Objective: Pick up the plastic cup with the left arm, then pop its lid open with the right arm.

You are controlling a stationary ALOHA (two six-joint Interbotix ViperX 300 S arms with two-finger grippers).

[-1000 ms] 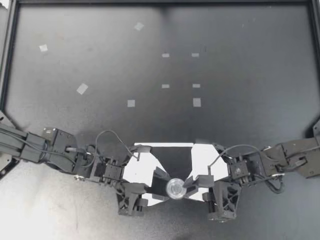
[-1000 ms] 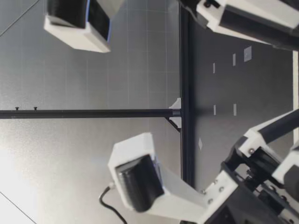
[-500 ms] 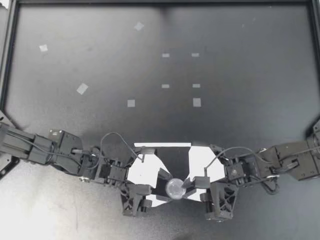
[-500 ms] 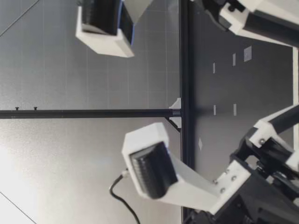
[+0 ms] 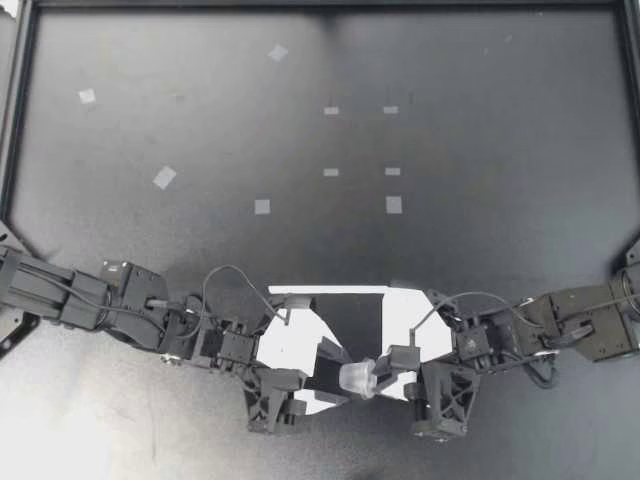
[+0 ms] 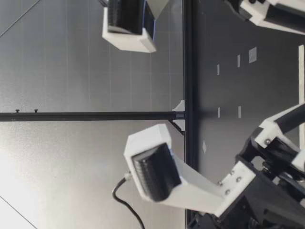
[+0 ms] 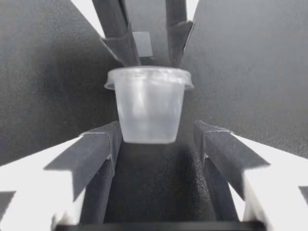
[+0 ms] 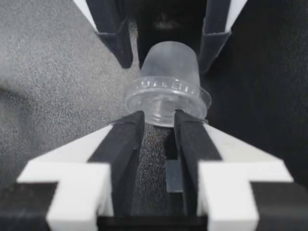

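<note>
A small clear plastic cup [image 5: 357, 379] hangs on its side just above the table's near edge. My right gripper [image 5: 385, 372] is shut on its rim, and its fingers [image 8: 132, 134] pinch the rim wall in the right wrist view, with the cup [image 8: 168, 77] pointing away. My left gripper [image 5: 338, 375] faces it and stands open. In the left wrist view its fingers [image 7: 103, 144] flank the base of the cup [image 7: 150, 103] without touching. Behind the cup there, the right gripper's fingers [image 7: 120, 45] grip the rim.
The black table top [image 5: 480, 150] stretches away from the arms, with small white tape marks [image 5: 262, 206] on it. A dark frame rail [image 5: 320, 4] borders the far side. White parts show on the grippers. Both arms [image 6: 190, 191] crowd the near edge.
The cup has turned from upright, mouth up, to lying sideways with its base toward my left gripper. Both grippers have shifted slightly, the right one downward. Neither has opened or shut.
</note>
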